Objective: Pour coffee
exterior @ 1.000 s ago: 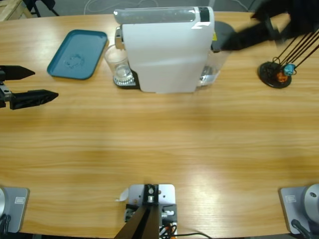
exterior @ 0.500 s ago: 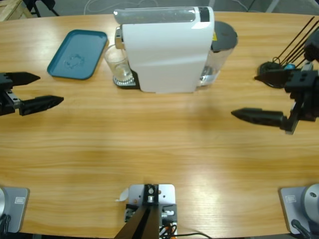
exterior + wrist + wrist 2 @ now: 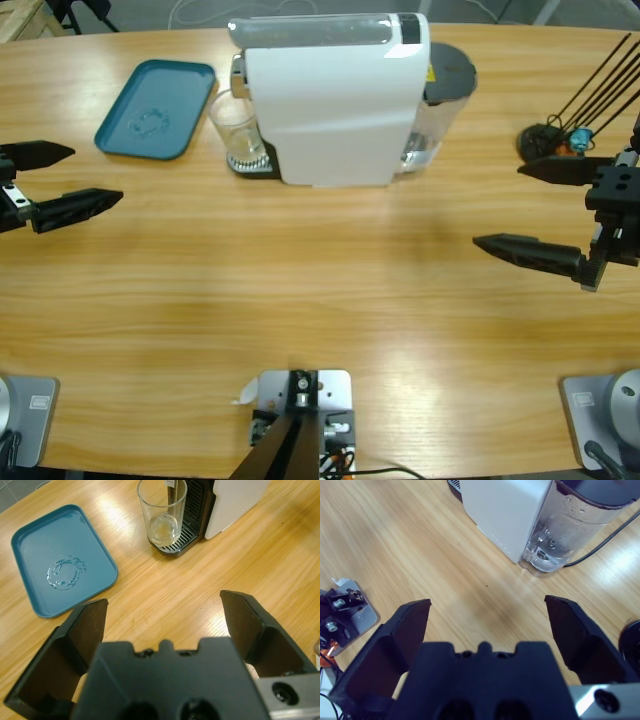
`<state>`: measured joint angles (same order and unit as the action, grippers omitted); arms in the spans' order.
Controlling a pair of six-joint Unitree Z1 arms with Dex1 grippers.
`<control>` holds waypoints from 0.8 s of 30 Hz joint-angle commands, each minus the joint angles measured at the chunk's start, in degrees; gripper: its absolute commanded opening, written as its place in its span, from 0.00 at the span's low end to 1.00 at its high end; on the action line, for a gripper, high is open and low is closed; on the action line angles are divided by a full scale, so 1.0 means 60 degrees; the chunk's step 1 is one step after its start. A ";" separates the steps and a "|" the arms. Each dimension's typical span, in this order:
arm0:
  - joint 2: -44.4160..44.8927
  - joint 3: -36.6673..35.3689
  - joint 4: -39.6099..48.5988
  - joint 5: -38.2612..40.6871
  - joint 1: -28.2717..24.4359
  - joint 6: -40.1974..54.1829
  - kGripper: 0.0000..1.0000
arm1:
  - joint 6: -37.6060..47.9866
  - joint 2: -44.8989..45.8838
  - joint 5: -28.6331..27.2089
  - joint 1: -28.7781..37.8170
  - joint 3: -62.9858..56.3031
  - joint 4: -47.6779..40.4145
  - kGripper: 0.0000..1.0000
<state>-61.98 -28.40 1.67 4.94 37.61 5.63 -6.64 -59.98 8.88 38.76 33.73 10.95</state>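
Pale wood grain runs the length of the worktop, bare across its near half. At mid-depth the left gripper comes in from the left edge and the right gripper from the right, each with its jaws spread wide on nothing, apparently poised before a reach. Further back stands the white coffee machine, its clear water tank at the right end. A clear glass sits on the machine's drip grille under the spout, the natural spot to catch a brew. The coffee is at most a shallow pale film at the glass's bottom; its colour is hard to judge. Left of the glass lies a teal tray with a wet ring on it, probably the glass's destination. No brand or lettering is readable; only a small yellow sticker shows by the tank.
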 commanded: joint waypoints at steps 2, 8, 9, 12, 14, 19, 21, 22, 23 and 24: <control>0.0164 0.0398 -0.0213 -0.0004 0.0060 0.0043 0.99 | 0.0082 0.0065 -0.0016 0.0118 -0.0325 -0.0068 1.00; -0.0036 0.0456 -0.0392 0.0327 0.0063 0.0031 0.97 | 0.0097 0.0094 -0.0045 0.0118 -0.0348 -0.0079 1.00; -0.0041 0.0456 -0.0395 0.0421 0.0072 0.0031 0.97 | 0.0097 0.0094 -0.0045 0.0118 -0.0348 -0.0091 1.00; -0.0041 0.0456 -0.0395 0.0538 0.0139 0.0026 0.97 | 0.0097 0.0079 -0.0016 0.0118 -0.0357 -0.0111 1.00; -0.0044 0.0471 -0.0395 0.0538 0.0218 0.0014 0.97 | 0.0097 0.0056 -0.0019 0.0118 -0.0363 -0.0120 1.00; -0.0203 0.0471 -0.0439 0.0524 0.0236 0.0014 0.97 | 0.0097 0.0065 0.0072 0.0118 -0.0398 -0.0126 1.00; -0.0293 0.0471 -0.0468 0.0518 0.0236 0.0002 0.97 | 0.0094 0.0065 0.0057 0.0118 -0.0392 -0.0150 1.00; -0.0299 0.0471 -0.0468 0.0506 0.0236 -0.0004 0.97 | 0.0097 0.0065 0.0057 0.0118 -0.0392 -0.0155 1.00; -0.0291 0.0471 -0.0468 0.0485 0.0239 -0.0036 0.97 | 0.0088 0.0071 0.0057 0.0118 -0.0392 -0.0155 1.00; -0.0305 0.0471 -0.0480 0.0480 0.0236 -0.0054 0.97 | 0.0085 0.0079 0.0057 0.0118 -0.0392 -0.0167 1.00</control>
<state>-62.17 -27.43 -0.12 7.13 38.22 5.63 -6.64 -59.98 8.89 38.76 33.36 10.88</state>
